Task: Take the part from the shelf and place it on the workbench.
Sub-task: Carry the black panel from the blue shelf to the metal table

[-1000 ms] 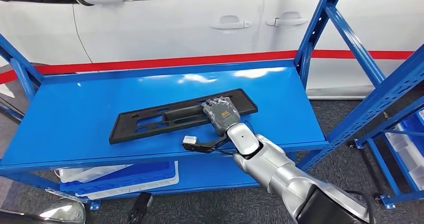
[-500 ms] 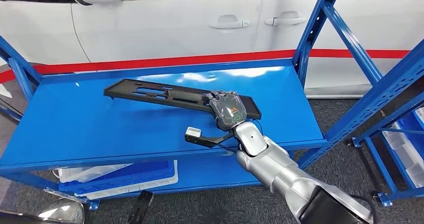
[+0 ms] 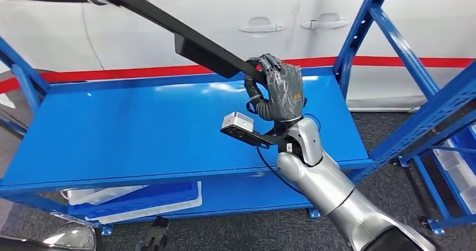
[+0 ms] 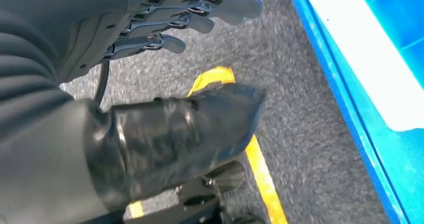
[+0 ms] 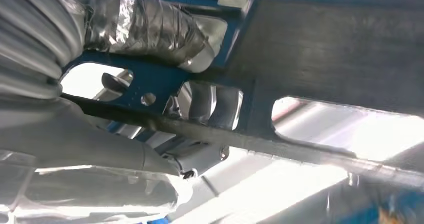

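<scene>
right hand (image 3: 279,91) — black part (image 3: 185,35) aloft

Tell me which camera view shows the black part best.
Head view: the long black part is lifted clear of the blue shelf, gripped at one end by the right hand. The right wrist view gives just a close-up of its slotted underside. The left wrist view faces the floor.
</scene>
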Action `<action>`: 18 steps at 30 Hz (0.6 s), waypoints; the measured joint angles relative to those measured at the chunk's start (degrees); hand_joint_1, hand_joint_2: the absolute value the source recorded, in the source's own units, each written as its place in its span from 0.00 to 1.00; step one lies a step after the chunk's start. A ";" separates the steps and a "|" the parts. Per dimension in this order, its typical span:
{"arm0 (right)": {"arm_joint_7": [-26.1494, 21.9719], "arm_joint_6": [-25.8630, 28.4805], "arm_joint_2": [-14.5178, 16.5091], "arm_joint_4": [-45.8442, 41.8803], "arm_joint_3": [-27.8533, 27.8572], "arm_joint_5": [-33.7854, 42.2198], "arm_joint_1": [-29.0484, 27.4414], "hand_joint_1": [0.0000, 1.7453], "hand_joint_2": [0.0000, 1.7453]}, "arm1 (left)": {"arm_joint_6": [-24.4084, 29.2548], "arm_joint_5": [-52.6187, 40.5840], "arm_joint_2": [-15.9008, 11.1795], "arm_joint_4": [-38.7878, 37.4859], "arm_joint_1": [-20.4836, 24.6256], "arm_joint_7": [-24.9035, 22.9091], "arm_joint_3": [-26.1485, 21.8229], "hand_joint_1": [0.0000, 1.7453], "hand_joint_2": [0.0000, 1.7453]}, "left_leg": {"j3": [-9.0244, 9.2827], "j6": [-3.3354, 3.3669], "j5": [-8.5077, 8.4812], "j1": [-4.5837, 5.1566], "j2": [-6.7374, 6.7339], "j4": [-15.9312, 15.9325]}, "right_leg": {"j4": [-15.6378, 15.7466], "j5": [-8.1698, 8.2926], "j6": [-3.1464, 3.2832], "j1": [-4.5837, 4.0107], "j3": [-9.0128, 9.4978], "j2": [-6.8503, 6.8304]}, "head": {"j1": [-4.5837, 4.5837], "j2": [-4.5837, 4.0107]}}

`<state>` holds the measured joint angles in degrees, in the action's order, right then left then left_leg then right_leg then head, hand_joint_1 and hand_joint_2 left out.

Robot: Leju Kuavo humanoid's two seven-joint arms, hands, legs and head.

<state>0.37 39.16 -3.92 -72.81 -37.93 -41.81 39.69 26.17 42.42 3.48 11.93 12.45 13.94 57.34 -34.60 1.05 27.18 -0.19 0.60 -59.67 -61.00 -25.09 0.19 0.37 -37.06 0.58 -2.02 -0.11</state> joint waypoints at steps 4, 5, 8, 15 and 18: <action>0.03 -0.32 -2.32 -14.49 1.67 0.49 -2.06 1.00 1.00 | 5.55 -1.47 -0.06 0.00 -0.34 1.50 0.69 0.00 1.00 | -0.99 -1.03 2.26 -0.19 -0.25 -2.62 | 0.58 0.22 0.94 0.49 0.25 0.05 | -0.18 0.01; 0.37 -0.46 -2.73 -17.48 1.86 0.23 -2.36 1.00 1.00 | 6.61 -1.60 -0.07 0.00 -0.37 1.57 0.79 0.00 1.00 | -2.15 -1.27 3.90 -0.26 -0.32 -5.41 | 0.64 0.19 1.11 0.54 0.38 0.03 | -0.27 0.01; 1.42 -1.27 -4.34 -26.68 2.06 0.66 -4.70 1.00 1.00 | 6.98 -1.23 -0.10 0.00 -0.73 1.23 1.11 0.00 1.00 | -6.05 -1.69 6.97 -0.39 -0.32 -13.97 | 0.63 -0.02 1.44 0.50 0.64 -0.07 | -0.31 0.00; -1.27 -7.38 -6.02 -43.25 1.02 10.05 -11.94 1.00 1.00 | 4.41 -2.18 -1.42 -0.03 -2.68 2.21 1.97 0.00 1.00 | 1.02 -0.50 0.25 0.12 -0.16 0.66 | 0.78 -0.18 0.47 0.35 1.33 0.23 | -0.48 0.00; -1.51 -9.18 -6.47 -47.90 0.10 10.17 -14.83 1.00 1.00 | 2.55 -2.19 -2.08 -0.10 -4.30 3.24 2.38 0.00 1.00 | 1.19 0.48 -0.77 -0.12 -0.29 1.60 | 0.49 -0.61 -0.41 0.35 1.17 0.26 | -0.60 0.00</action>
<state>-1.15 29.98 -10.40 -120.71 -37.83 -31.64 24.86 28.72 40.23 1.40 11.83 8.15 17.18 59.71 -33.41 1.53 26.40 -0.31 0.30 -58.07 -60.51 -25.70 -0.22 0.72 -35.89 0.84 -2.62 -0.11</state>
